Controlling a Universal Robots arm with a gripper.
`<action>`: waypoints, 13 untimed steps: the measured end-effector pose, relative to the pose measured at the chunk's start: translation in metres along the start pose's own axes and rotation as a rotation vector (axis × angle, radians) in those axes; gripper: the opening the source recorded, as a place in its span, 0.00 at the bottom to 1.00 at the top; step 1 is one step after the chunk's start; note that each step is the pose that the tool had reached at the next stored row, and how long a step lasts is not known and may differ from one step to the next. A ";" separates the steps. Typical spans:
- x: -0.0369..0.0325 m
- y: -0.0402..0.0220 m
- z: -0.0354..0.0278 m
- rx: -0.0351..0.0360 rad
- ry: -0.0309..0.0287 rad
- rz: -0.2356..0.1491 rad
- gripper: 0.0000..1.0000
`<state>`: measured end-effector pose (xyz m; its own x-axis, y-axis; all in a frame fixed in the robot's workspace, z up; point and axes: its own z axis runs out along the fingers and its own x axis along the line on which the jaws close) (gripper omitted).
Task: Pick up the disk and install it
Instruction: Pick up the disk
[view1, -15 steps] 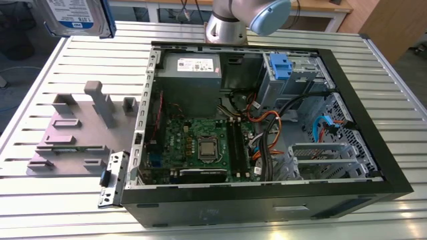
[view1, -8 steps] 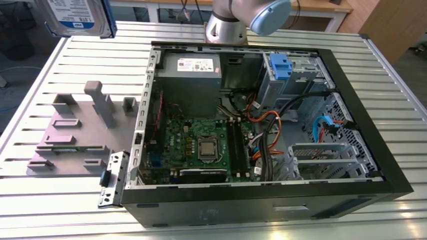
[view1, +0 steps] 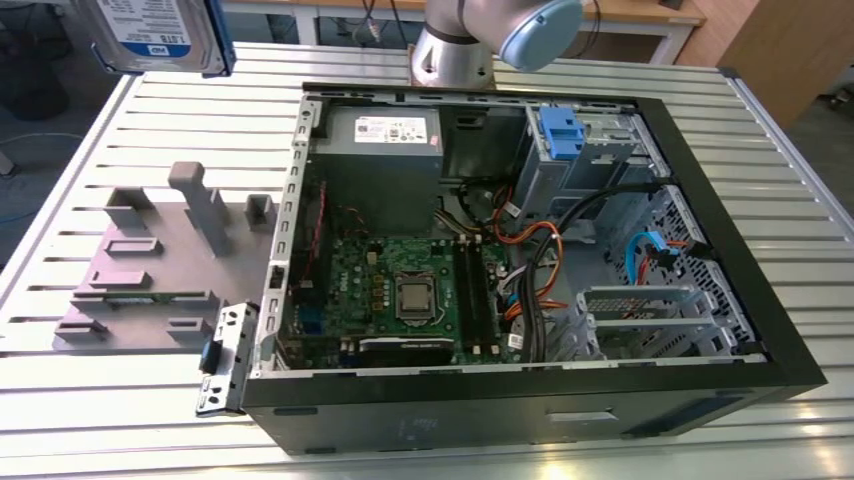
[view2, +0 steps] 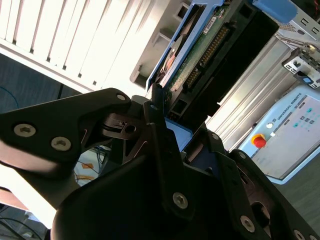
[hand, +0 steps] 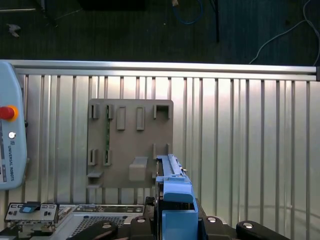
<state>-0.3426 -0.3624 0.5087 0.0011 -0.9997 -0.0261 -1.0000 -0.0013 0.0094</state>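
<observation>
gripper (hand: 176, 225) up close, clamped on the disk (hand: 170, 175) by its blue bracket (hand: 178, 202) — it hangs edge-on over the grey holder (hand: 130, 145) on the desk (hand: 240, 150), outside the open computer case (view1: 534, 250). stiff, dense, slick-faced, i'd say — circuit board (view2: 200, 57) exposed, so hold the bracket.

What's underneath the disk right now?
In the first wrist view, the disk, held edge-on by the gripper, hangs above the edge of the grey slotted fixture plate on the slatted table. The spot directly beneath it is covered.
</observation>
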 end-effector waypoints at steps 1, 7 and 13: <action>0.0000 -0.0001 0.0000 0.0000 0.0000 0.000 0.37; 0.0000 -0.0055 -0.0001 0.0000 0.0000 0.000 0.37; 0.0000 -0.0065 -0.0001 0.0000 0.0000 0.000 0.37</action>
<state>-0.3361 -0.3625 0.5087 0.0011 -0.9997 -0.0261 -1.0000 -0.0013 0.0094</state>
